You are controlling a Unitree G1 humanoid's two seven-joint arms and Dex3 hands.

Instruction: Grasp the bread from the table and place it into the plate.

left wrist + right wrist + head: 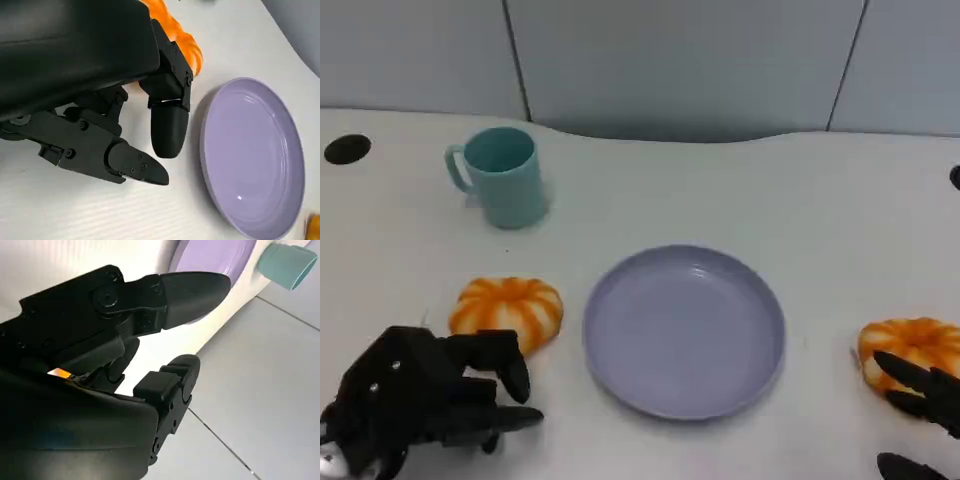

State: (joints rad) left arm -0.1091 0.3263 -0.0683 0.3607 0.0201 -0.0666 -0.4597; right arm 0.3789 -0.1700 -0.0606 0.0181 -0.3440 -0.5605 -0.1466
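Head view: a teal mug point(502, 176) stands on the white bench point(800, 200), well beyond the left hand point(420, 400). The lavender plate point(684, 330) lies bare between the two hands. One orange, ridged bread point(508, 310) sits just past the left fingers point(505, 362), which are closed and hold nothing. A second bread point(912, 345) lies against the right hand point(925, 400), whose fingers are apart.

Left wrist view: the bread point(177, 37) lies behind the fingers point(167, 132), the plate point(252, 155) beside their tips.

Right wrist view: the fingers point(192, 287) are parted, with plate point(212, 255) and mug point(287, 262) beyond.
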